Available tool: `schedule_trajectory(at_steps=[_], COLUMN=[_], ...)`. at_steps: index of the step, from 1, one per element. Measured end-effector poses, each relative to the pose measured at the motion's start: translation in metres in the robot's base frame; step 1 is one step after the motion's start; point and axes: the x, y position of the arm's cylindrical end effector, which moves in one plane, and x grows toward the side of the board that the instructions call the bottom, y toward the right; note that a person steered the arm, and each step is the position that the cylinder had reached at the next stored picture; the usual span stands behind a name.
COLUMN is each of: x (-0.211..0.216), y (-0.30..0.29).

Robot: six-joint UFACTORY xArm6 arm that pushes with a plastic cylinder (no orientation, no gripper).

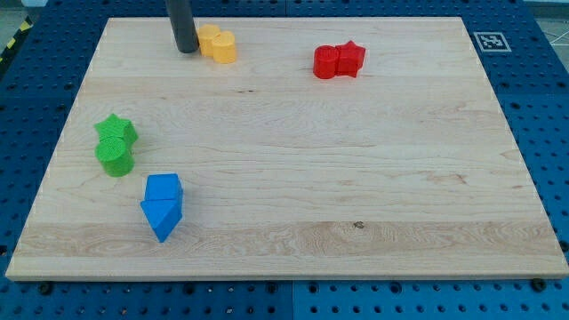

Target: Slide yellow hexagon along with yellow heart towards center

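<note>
The yellow hexagon [210,38] and the yellow heart [224,46] sit touching each other near the view's top, left of the middle. My tip [187,50] stands on the board just left of the yellow hexagon, close to it or touching it. The rod rises from there out of the view's top edge.
A red pair of blocks [340,60], one star-shaped, lies at the top right of centre. A green star [116,131] and green cylinder [116,158] sit at the left. A blue block [164,188] and blue triangle [161,216] lie below them. The wooden board [356,178] ends at blue pegboard.
</note>
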Motion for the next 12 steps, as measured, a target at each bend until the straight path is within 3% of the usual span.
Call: schedule_trajectory(at_steps=[1, 3, 9, 10, 11, 12], x=[-0.011, -0.059, 0.035, 0.017, -0.044, -0.063], y=[-0.035, -0.026, 0.051, 0.021, 0.011, 0.034])
